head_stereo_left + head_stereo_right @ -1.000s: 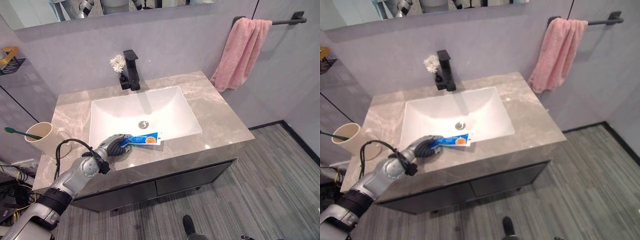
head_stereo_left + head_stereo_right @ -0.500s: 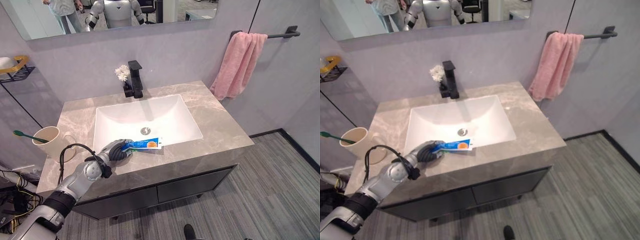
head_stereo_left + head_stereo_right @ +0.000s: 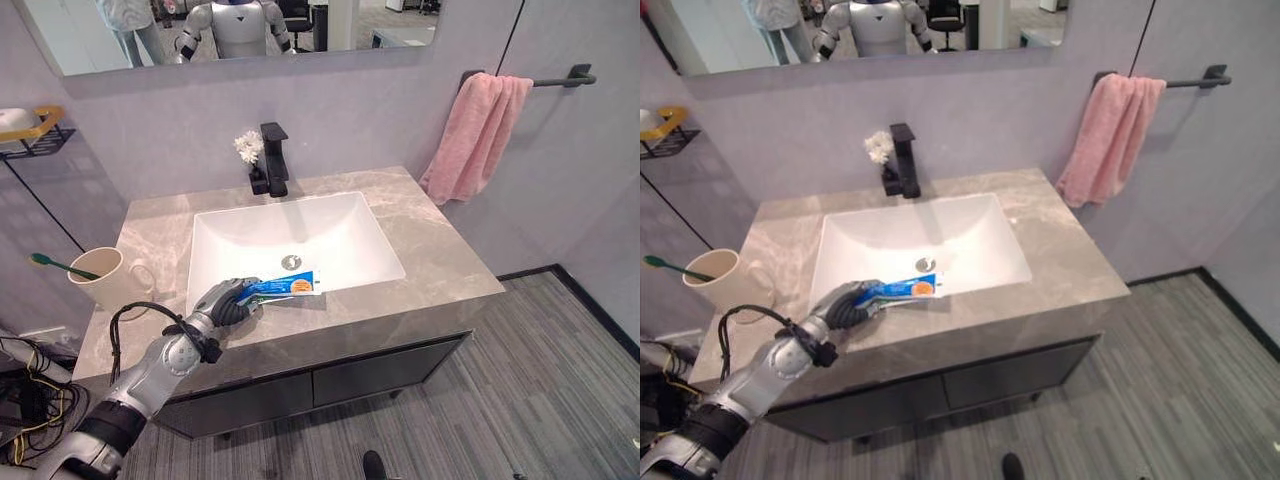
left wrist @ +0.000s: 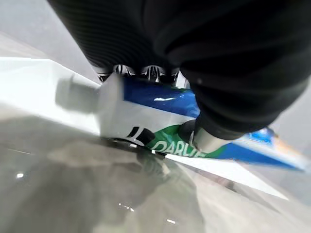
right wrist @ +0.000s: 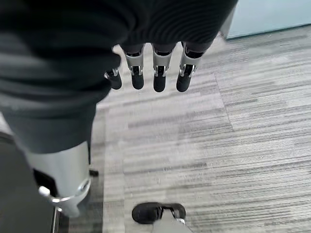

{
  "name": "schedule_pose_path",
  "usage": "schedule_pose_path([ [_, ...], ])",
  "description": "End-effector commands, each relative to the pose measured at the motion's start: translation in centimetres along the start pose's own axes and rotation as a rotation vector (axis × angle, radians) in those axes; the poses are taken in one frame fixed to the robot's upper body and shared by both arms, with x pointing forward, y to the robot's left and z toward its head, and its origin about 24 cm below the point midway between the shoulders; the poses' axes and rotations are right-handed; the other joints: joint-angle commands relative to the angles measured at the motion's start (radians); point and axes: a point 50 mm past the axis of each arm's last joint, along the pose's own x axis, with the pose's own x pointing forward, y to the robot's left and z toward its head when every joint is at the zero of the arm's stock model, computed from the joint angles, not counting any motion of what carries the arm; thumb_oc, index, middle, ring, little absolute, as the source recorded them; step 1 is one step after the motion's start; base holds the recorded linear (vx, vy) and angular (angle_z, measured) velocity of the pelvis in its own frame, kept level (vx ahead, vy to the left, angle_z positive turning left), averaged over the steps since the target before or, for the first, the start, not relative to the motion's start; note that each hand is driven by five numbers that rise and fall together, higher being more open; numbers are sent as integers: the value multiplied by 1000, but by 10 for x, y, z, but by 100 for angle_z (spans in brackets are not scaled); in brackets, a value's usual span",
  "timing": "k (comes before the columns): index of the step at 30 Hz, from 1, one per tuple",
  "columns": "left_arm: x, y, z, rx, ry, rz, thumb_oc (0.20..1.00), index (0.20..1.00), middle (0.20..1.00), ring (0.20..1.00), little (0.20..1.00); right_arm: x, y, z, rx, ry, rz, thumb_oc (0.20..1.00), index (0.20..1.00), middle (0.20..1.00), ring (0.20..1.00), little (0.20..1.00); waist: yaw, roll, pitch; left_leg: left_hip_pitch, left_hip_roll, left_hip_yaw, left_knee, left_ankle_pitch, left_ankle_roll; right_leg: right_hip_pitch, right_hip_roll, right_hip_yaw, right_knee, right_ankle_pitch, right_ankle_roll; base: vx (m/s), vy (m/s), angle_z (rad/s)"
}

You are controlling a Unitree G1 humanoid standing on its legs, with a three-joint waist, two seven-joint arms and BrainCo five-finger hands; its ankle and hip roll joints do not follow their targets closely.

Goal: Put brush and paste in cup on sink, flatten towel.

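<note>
— Left hand (image 3: 226, 300): what has it got?
— Its fingers are curled round the capped end of the paste (image 3: 287, 286), at the front rim of the basin (image 3: 300, 235); the tube's flat end points away from the hand, along that rim.
— And the room around it?
— Grey plank floor (image 3: 520, 380) well off to the hand's right. Grey marble counter (image 3: 440, 255) under the hand. A pink towel (image 3: 473, 135) hangs bunched on a black bar, far right and behind. A mirror (image 3: 240, 30) is on the wall beyond the black tap (image 3: 273, 160).
— The cup (image 3: 101, 280)?
— Just left of the hand, on the counter, with the brush (image 3: 55, 264) standing in it.
— Right hand (image 5: 146, 73)?
— Hanging over the floor, fingers relaxed, holding nothing.
</note>
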Motion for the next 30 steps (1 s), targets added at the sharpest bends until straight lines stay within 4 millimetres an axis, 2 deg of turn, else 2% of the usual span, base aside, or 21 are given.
schedule_pose_path([
  [1,-1,15,10,38,-73,83,200,200,200,200,200,2,-22,17,84,-50,-100,1000,1000,1000,1000,1000,-12,-29,0,-50,16,-68,11,1,9,62,-75,-25,7,-47,73,0,0,0],
  [3,2,23,11,62,-83,138,200,200,200,200,200,2,-37,29,144,-100,-162,1000,1000,1000,1000,1000,-17,-31,-3,-48,15,-66,11,0,9,62,-74,-23,7,-48,74,0,0,0],
  [5,3,26,12,68,-86,159,200,200,200,200,200,2,-44,35,167,-127,-185,1000,1000,1000,1000,1000,-18,-31,-4,-47,16,-65,11,0,8,62,-75,-23,7,-48,74,0,0,0],
  [6,5,34,14,90,-95,204,200,200,200,200,200,-1,-57,47,234,-198,-236,1000,1000,1000,1000,1000,-24,-33,-6,-45,17,-64,11,0,8,63,-75,-23,7,-48,74,0,0,0],
  [10,6,38,15,101,-101,230,200,200,200,200,200,-5,-69,55,304,-254,-283,1000,1000,1000,1000,1000,-27,-34,-8,-44,17,-65,11,-1,8,65,-75,-23,7,-50,74,0,0,0],
  [11,5,44,14,141,-99,257,200,200,200,200,200,-12,-79,77,332,-371,-316,1000,1000,1000,1000,1000,-32,-33,-9,-43,19,-63,11,-2,7,65,-74,-23,7,-52,74,0,0,0],
  [12,4,48,14,156,-102,272,200,200,200,200,200,-16,-85,85,350,-424,-338,1000,1000,1000,1000,1000,-36,-33,-11,-42,19,-62,11,-3,7,65,-74,-22,7,-53,73,0,0,0],
  [13,4,47,14,157,-103,272,200,200,200,200,200,-17,-85,84,350,-423,-339,1000,1000,1000,1000,1000,-36,-32,-11,-42,19,-63,11,-3,7,66,-74,-23,7,-53,73,0,0,0],
  [15,3,55,14,190,-109,311,200,200,200,200,200,-30,-96,106,453,-562,-385,1000,1000,1000,1000,1000,-43,-29,-16,-39,19,-60,11,-6,8,66,-74,-20,7,-54,72,0,0,0],
  [17,3,57,15,205,-118,331,200,200,200,200,200,-40,-100,119,501,-657,-397,1000,1000,1000,1000,1000,-45,-27,-16,-35,19,-56,11,-8,8,67,-74,-19,7,-56,71,8,3,-2],
  [18,0,61,15,233,-116,354,200,200,200,200,200,-53,-101,136,521,-757,-404,1000,1000,1000,1000,1000,-46,-26,-17,-33,19,-53,11,-9,9,67,-74,-17,7,-57,70,13,3,-5],
  [26,-5,72,18,533,-172,430,200,200,200,200,200,-90,-102,167,652,-1023,-391,1000,1000,1000,1000,1000,-47,-26,-22,-20,21,-48,11,-15,9,75,-74,-13,7,-63,69,0,0,0],
  [30,-8,77,17,598,-167,471,200,200,200,200,200,-105,-96,179,764,-1116,-338,1000,1000,1000,1000,1000,-46,-28,-24,-14,21,-45,11,-16,9,82,-75,-15,7,-66,69,0,0,0],
])
